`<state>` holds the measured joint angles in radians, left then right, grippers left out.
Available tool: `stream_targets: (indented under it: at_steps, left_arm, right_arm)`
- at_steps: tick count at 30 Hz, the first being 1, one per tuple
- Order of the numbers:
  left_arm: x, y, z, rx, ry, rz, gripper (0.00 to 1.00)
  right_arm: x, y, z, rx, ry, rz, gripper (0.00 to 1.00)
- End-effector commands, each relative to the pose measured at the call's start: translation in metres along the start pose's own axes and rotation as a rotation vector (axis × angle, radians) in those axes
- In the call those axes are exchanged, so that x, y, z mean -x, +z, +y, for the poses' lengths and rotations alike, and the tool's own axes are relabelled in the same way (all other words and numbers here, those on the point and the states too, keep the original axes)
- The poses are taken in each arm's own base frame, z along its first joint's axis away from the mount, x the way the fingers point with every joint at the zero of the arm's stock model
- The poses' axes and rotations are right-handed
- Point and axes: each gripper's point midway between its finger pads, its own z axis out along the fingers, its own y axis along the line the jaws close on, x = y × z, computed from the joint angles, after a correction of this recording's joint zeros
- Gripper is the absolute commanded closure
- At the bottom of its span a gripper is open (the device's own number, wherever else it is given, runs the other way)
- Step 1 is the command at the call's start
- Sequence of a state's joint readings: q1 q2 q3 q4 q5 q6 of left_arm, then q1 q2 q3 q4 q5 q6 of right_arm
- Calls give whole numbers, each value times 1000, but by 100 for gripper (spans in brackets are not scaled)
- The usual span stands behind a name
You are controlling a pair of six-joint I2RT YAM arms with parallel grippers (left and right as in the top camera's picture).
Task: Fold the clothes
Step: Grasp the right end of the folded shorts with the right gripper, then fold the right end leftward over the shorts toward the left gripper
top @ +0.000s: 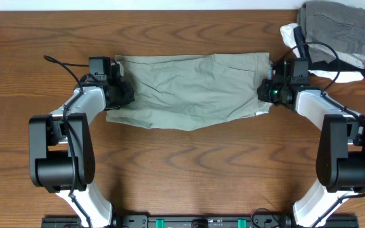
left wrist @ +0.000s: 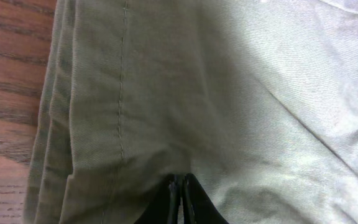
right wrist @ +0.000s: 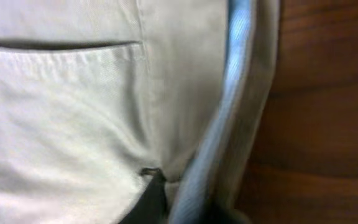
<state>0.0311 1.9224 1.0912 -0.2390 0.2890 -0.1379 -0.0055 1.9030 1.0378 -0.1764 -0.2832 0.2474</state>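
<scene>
The pale khaki-green shorts (top: pixel 189 92) lie flat and folded lengthwise across the table's middle. My left gripper (top: pixel 124 94) is at their left end, shut on the cloth; in the left wrist view its black fingertips (left wrist: pixel 180 186) pinch the shorts (left wrist: pixel 229 93) next to stitched hem layers. My right gripper (top: pixel 268 92) is at the right end by the waistband, shut on the cloth. In the right wrist view one dark fingertip (right wrist: pixel 154 186) presses the shorts (right wrist: pixel 73 124) near a pocket opening and the pale blue waistband lining (right wrist: pixel 232 93); the other finger is hidden under the cloth.
A pile of folded garments sits at the back right: a darker grey one (top: pixel 338 28) on top of white and black ones (top: pixel 325 66). A black cable (top: pixel 325 50) loops over the right arm. Bare wood table (top: pixel 182 164) surrounds the shorts.
</scene>
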Motion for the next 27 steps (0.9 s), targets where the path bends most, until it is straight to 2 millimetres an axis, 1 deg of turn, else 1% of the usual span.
stream_targets:
  at_steps: [1, 3, 7, 8, 14, 17, 19, 21, 22, 23, 24, 27]
  left_arm:
    - [-22, 17, 11, 35, -23, 75, 93]
    - [-23, 17, 11, 36, -23, 77, 93]
    - [-25, 17, 11, 38, -25, 85, 92]
    - [-26, 17, 11, 39, -27, 90, 94]
    - [-35, 16, 13, 45, -36, 125, 94]
    - [-37, 15, 13, 47, -38, 136, 94]
    - [-39, 15, 11, 37, -40, 142, 94]
    - [-40, 15, 11, 39, -51, 147, 94]
    - [-41, 15, 10, 39, -51, 149, 94]
    - [-41, 16, 8, 37, -48, 150, 95]
    - [-41, 16, 7, 37, -45, 151, 94]
    - [-42, 17, 2, 31, -30, 151, 94]
  right_arm:
    - [1, 0, 1, 32, 16, -6, 99]
    - [5, -2, -5, 26, 29, -19, 99]
    - [13, -9, -28, 22, 81, -38, 99]
    - [15, -12, -34, 29, 85, -44, 99]
    - [25, -27, -58, 99, 82, -75, 99]
    - [26, -32, -62, 126, 61, -80, 99]
    - [24, -33, -57, 151, 26, -76, 99]
    - [23, -34, -46, 178, -16, -71, 99]
    - [23, -35, -36, 207, -37, -71, 99]
    - [24, -37, -20, 251, -68, -75, 99]
    - [26, -39, -13, 270, -82, -81, 99]
    - [30, -49, 28, 346, -170, -107, 99]
